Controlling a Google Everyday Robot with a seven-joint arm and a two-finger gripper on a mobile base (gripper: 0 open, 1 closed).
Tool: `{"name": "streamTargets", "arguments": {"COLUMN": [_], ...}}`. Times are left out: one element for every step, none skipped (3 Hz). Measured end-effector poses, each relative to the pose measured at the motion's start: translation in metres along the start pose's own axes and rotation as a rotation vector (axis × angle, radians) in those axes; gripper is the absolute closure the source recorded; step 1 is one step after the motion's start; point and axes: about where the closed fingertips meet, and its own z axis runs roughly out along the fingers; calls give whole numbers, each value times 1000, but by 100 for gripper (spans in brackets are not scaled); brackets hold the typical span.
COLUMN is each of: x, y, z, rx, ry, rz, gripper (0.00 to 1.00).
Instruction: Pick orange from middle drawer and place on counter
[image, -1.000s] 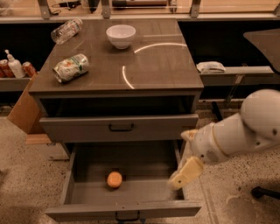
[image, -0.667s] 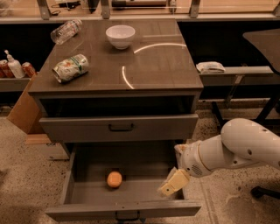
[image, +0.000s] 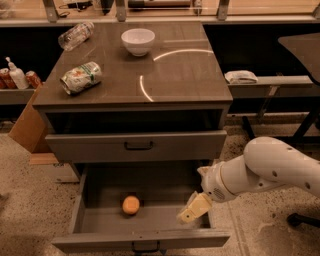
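Only the arm has moved since a second ago: the white robot arm (image: 270, 170) has sunk lower and swung left, bringing the pale two-finger gripper (image: 186, 216) down inside the open drawer at its right end. The fruit lies where it lay before.

The small round orange (image: 131, 205) sits on the flat floor of the wide grey metal middle drawer (image: 160, 220), left of centre and near the front wall. Being round, it shows no long axis, and I cannot tell which way its stem end points. The drawer's long side runs left to right, and it is pulled out toward the near side.

The gripper hangs to the right of the orange, well apart from it, with bare drawer floor between them. It tilts down and to the left. From this side, whether its grip is spread or closed cannot be told.

Above the drawer, the plain grey front panel with a black bar handle (image: 138, 146) is closed. On the glossy brown-grey counter (image: 175, 80) a round white bowl (image: 138, 41) stands at the far side. A green-and-orange printed can (image: 81, 77) lies on its side near the left edge. A clear plastic bottle (image: 76, 35) lies at the far left corner.
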Motion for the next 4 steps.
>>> {"name": "streamTargets", "arguments": {"x": [3, 4, 10, 9], "y": [-17, -34, -63, -63], "z": [32, 64, 146, 148], "rx": [21, 46, 6, 9], "ry": [-3, -49, -102, -106], "rz": [3, 6, 15, 14], "gripper": [0, 0, 0, 0]}}
